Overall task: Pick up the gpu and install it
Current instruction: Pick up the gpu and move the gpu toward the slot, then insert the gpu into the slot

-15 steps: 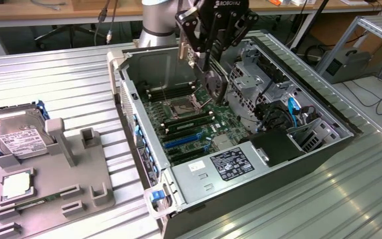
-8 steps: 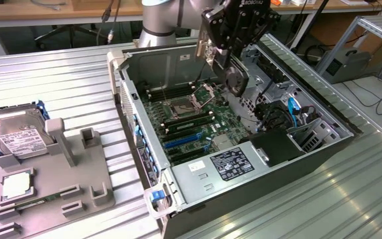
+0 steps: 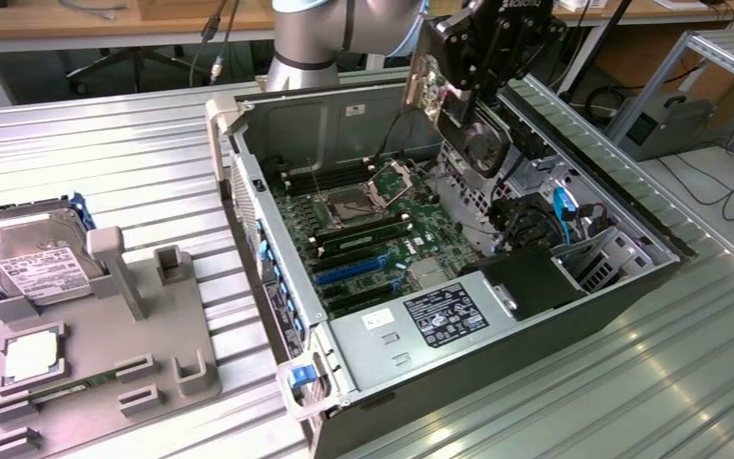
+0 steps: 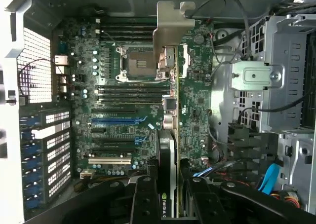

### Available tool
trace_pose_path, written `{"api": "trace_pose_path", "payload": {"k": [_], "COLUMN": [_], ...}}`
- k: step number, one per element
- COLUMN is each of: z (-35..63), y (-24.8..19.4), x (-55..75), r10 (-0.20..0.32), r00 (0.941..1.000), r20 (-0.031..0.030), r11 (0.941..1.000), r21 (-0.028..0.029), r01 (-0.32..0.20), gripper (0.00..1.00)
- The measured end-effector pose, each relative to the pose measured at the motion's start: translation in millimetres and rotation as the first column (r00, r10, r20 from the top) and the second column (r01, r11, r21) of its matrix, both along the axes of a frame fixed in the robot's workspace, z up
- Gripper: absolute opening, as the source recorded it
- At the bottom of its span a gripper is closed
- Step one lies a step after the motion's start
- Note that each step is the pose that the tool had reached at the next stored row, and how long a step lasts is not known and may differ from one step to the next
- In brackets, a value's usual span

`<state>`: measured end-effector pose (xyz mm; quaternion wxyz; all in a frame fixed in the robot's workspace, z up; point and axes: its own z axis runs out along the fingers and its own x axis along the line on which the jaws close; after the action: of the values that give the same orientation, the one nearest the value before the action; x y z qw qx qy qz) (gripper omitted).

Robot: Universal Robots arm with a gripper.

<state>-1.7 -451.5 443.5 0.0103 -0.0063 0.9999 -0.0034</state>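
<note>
Above the case [image 3: 341, 124], gpu [image 3: 477, 143] on edge

Centre of the exterior view: an open computer case [image 3: 329, 124] lies on the counter [image 3: 112, 153], motherboard [image 3: 367, 229] inside. At upper centre, the claw [image 4: 168, 199] holds the gpu [image 3: 469, 143] above the case. At lower left sits a parts tray [image 3: 150, 325], a hard drive [image 3: 35, 258] on its upper-left part.
</note>
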Motion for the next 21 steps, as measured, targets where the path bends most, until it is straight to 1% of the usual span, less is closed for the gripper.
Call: {"api": "trace_pose_path", "payload": {"k": [15,21], "z": [0.0,0.0], "y": [0.9,0.9], "x": [47.6,48.6], "r10": [0.003,0.003], "r00": [1.0000,1.0000], "r20": [0.0000,0.0000], "r11": [1.0000,1.0000], "r21": [0.0001,0.0001], "r01": [-0.003,-0.003], "gripper": [0.27,0.27]}}
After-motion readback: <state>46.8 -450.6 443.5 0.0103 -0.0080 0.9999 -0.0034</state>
